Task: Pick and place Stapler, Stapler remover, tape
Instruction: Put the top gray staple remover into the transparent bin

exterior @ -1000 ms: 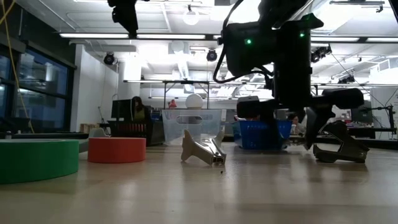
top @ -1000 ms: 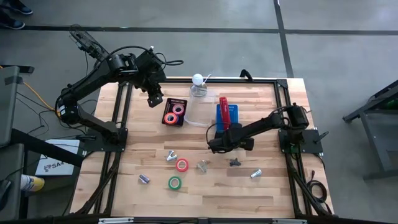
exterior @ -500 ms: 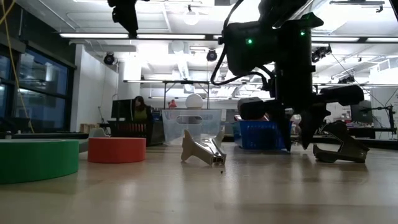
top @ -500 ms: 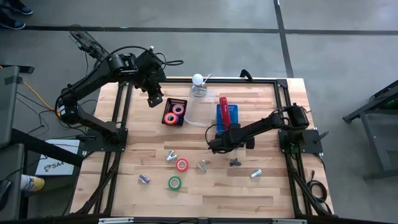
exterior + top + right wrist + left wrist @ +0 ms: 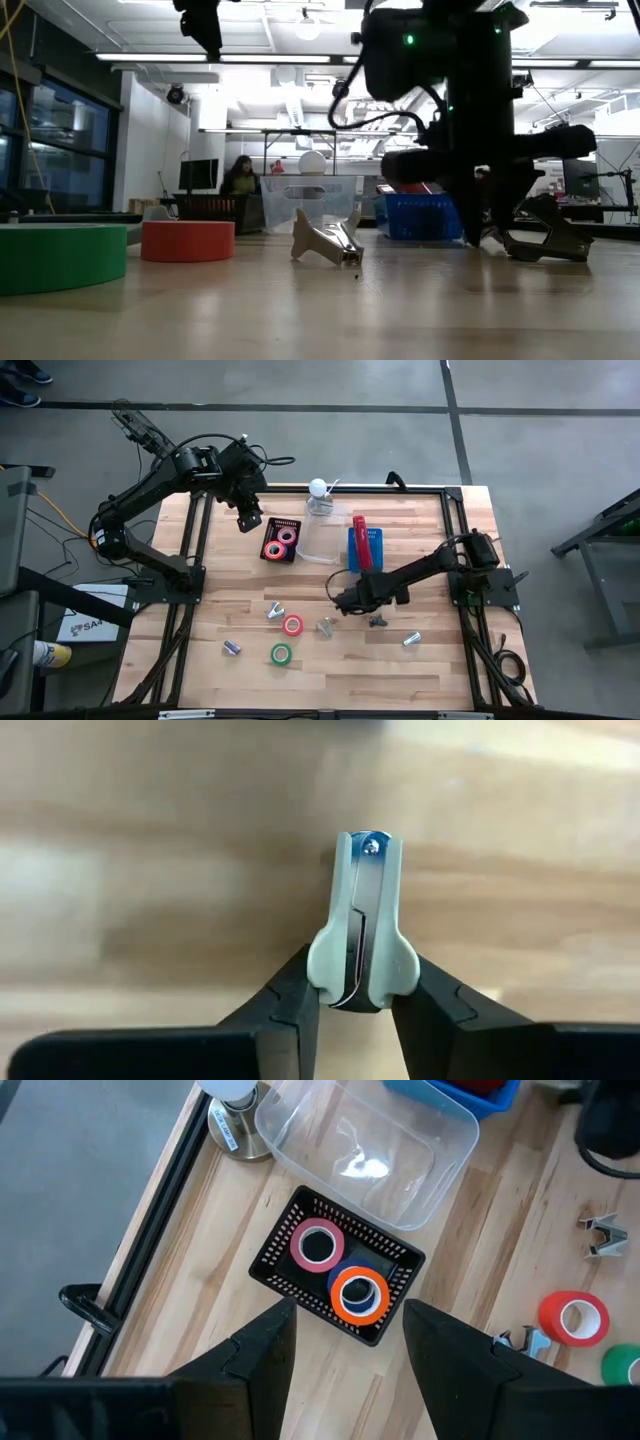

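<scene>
Right gripper [image 5: 356, 1010] pinching a pale staple remover [image 5: 361, 920].
Frame centre, bare wood around; left gripper [image 5: 249, 518] spread, upper left.

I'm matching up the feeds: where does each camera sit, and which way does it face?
High: overhead, straight down on table; both arms show.
Low: tabletop height, level toward the room; arms enter from above.
Left wrist: above black basket; left pincer open.
Right wrist: facing tabletop; right pincer grips staple remover.
Shared: green tape, high and low.
</scene>
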Controlling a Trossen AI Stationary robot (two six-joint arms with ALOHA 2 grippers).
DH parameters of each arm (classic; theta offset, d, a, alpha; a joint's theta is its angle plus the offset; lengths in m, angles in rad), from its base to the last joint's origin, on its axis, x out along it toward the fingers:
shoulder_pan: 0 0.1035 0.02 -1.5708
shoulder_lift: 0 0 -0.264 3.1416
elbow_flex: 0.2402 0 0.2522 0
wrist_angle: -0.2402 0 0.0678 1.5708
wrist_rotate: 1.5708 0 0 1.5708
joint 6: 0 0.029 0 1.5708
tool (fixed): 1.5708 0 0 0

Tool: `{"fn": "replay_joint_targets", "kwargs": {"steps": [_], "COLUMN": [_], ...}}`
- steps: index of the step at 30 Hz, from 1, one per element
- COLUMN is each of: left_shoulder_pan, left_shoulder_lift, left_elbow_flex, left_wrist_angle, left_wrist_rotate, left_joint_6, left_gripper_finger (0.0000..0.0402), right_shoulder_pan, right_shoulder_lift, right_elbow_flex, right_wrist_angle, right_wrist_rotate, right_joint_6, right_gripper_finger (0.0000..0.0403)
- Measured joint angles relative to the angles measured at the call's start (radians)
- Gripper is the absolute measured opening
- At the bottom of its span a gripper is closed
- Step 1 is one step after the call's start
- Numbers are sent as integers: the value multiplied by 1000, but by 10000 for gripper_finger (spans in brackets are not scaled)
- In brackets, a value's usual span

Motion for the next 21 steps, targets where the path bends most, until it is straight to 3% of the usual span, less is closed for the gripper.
{"fn": "replay_joint_targets", "kwargs": {"steps": [14,21], "left_shoulder_pan": [0,0], "left_shoulder_lift": [0,0], "left_elbow_flex": [0,0], "left_wrist_angle": [32,31], "left_wrist_rotate": [1,5], "left_joint_6": [0,-1], "left_gripper_finger": [181,181], "right_shoulder_pan": [29,29], "right_shoulder_lift": [2,-59], "right_elbow_flex": [40,40], "right_wrist_angle": [10,22], "right_wrist_rotate": [-9,14], "right_joint_6": [-79,-142], "right_gripper_finger": [88,88]}}
